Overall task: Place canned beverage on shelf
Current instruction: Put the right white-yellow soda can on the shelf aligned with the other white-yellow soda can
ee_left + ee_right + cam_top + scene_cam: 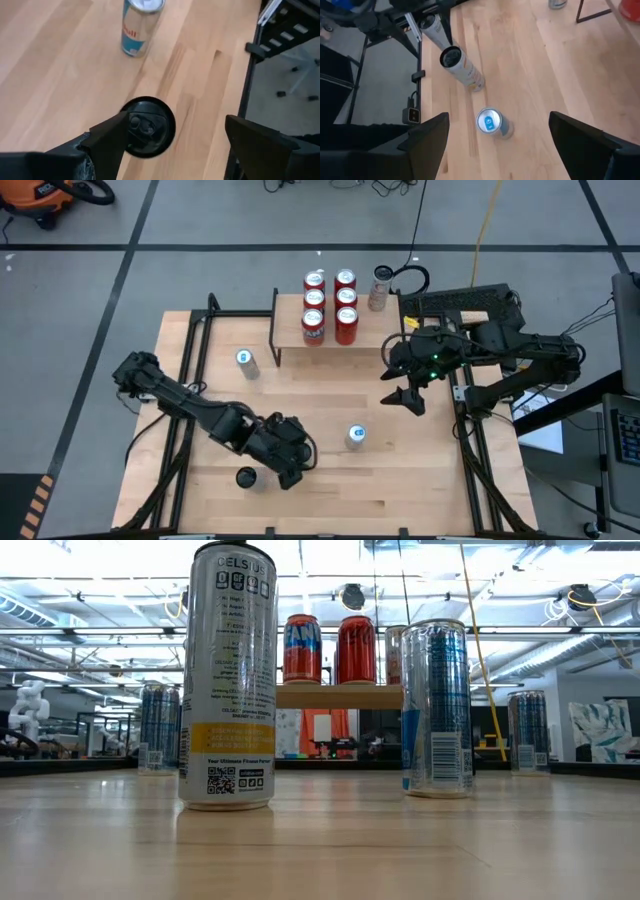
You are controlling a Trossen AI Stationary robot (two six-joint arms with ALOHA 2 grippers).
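Black-topped and tall, a white canned beverage (247, 477) stands upright near the front left corner of the bench (330, 490), not yet on the shelf. The left claw (291, 476) hangs just beside and above it, fingers spread wide and gripping nothing. In the left wrist view the can's dark lid (146, 127) sits close against one finger (107, 137), off to the side of the gap rather than centred in it.

Farther out, a blue and silver can (356, 437) stands alone in the middle of the bench, and another blue can (245, 362) stands toward the back left, just left of the shelf's left leg. The shelf (290, 328), a low light wooden top on thin black legs, sits at the back centre and already carries six red cans (330, 305) in two rows. A silver can (379, 288) stands just right of them.

The right claw (405, 397) hovers open and empty over the right side of the bench, well apart from the white can.

Risk, as a judgement: because the white can is off-centre between the left fingers, closing or lowering now could clip its rim and tip it over, since it is tall and narrow. Free space on the shelf looks limited, so a careless placement could knock the red cans
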